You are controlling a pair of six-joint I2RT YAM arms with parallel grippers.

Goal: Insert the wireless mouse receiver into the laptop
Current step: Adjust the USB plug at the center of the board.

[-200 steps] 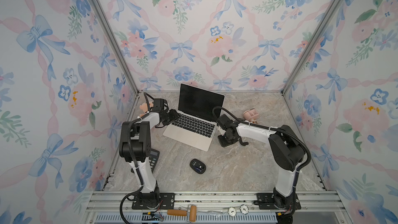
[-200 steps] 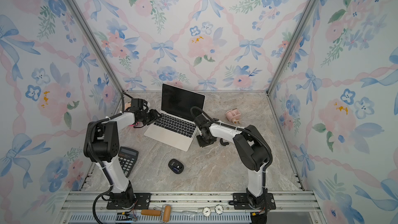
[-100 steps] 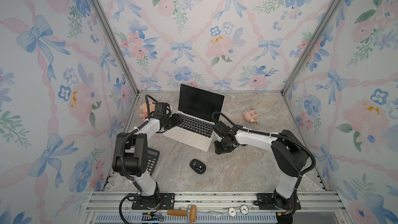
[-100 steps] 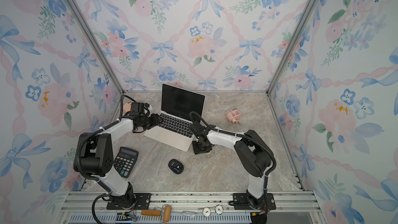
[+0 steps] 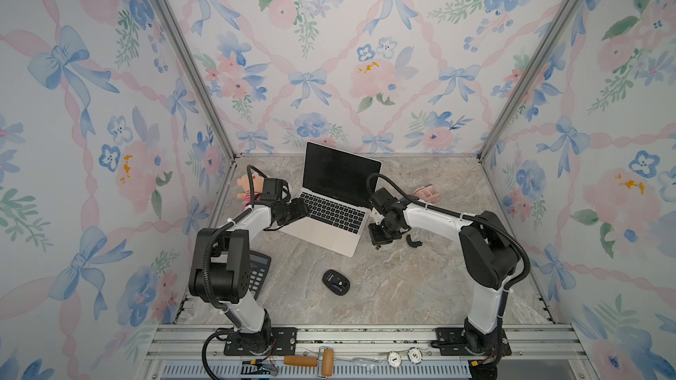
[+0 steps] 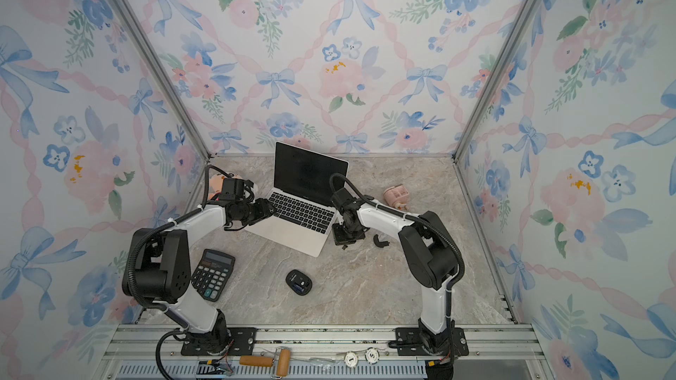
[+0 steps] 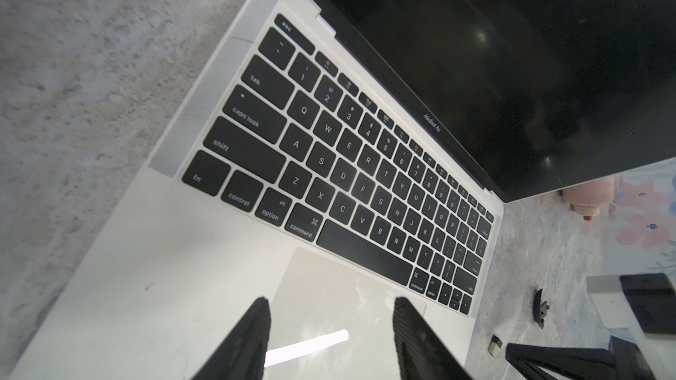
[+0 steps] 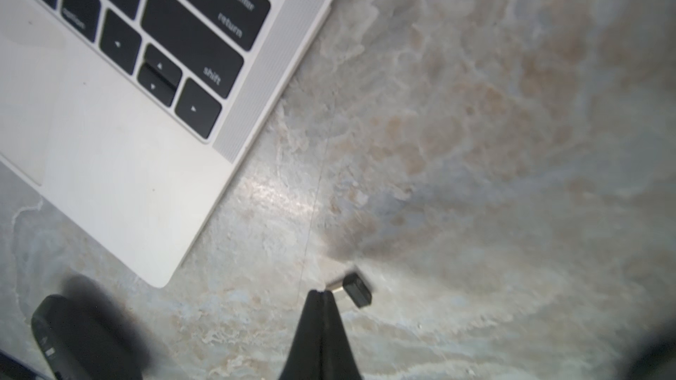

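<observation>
The tiny dark wireless mouse receiver [image 8: 352, 289], a stub with a silver metal plug, lies on the grey marbled table [image 5: 402, 286]. It is at about 4 o'clock from the slim pale silver laptop [image 5: 322, 237] with black keys, near its front corner. The right gripper [image 8: 322, 292] has its fingers pressed together, and the tips touch the receiver's metal end; whether they pinch it, I cannot tell. The left gripper [image 7: 331, 303] has its fingers apart above the laptop, at its 9 o'clock side.

Lower left of centre in a top view, the left arm's black joint [image 5: 223, 268] hides most of the dark keypad calculator [image 5: 260, 271]. In the right wrist view the black oval mouse [image 8: 80, 338] is blurred and cut off; the slim silver laptop [image 8: 109, 148] is cropped too.
</observation>
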